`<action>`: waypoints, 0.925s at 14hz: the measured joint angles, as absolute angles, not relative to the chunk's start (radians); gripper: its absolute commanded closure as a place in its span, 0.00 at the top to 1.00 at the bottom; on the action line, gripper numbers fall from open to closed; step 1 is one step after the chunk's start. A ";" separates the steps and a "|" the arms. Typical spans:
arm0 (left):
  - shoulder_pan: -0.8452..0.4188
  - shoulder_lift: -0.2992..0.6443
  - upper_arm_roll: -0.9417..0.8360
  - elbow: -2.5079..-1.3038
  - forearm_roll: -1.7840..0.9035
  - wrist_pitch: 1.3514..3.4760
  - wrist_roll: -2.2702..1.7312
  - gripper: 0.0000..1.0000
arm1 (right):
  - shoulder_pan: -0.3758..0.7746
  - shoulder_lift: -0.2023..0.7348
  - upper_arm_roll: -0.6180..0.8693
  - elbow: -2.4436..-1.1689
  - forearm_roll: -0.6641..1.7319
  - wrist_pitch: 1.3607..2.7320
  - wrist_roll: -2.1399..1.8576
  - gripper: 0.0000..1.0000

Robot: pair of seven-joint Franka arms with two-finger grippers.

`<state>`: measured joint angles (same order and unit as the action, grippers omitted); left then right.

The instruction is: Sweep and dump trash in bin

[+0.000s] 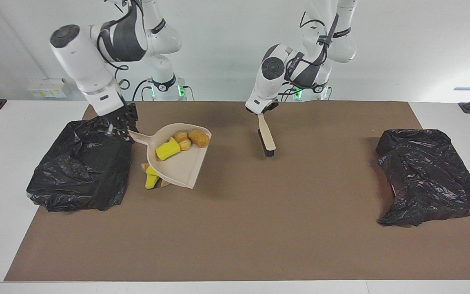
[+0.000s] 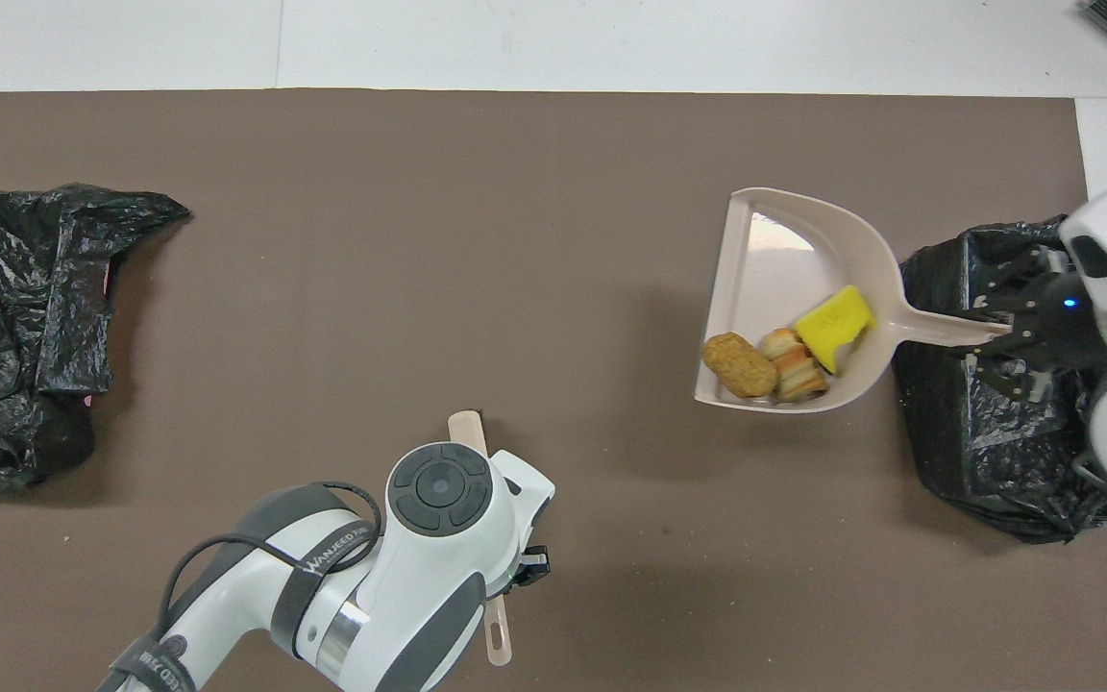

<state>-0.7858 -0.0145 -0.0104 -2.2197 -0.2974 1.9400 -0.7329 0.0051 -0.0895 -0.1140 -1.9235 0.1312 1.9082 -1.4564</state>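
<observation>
Brown mat (image 1: 235,228), black-bagged bin (image 1: 80,171) at the right arm's end. Your right gripper (image 1: 117,130) clamps the dustpan (image 1: 182,163) handle, pan raised beside the bin, trash (image 1: 182,142) inside; more trash (image 1: 150,179) lies beneath. Left gripper (image 1: 261,112) grips the brush (image 1: 267,139).

We can read only one marking: a strap on the left arm (image 2: 323,567) in the overhead view carries white lettering that looks like "WANJEED", its last characters unclear; lettering on other straps is too small to read
</observation>
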 measured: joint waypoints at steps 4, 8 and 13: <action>-0.836 -0.012 -0.010 -2.262 -0.315 2.000 -0.784 0.00 | -0.254 -0.107 -0.119 -1.921 0.109 1.928 -1.723 0.00; -0.877 0.024 -0.010 -2.296 -0.317 2.057 -0.803 1.00 | -0.375 -0.105 -0.120 -1.910 -0.033 2.066 -1.882 0.00; -0.864 0.038 0.015 -2.277 -0.317 2.073 -0.816 1.00 | -0.352 -0.078 -0.091 -1.911 -0.345 2.183 -1.883 0.00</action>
<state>-0.8642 0.0376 0.0151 -2.2772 -0.3168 2.0728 -0.8163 -0.3522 -0.0784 -0.0914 -1.9113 -0.3445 2.1835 -1.8826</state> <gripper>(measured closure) 0.194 0.670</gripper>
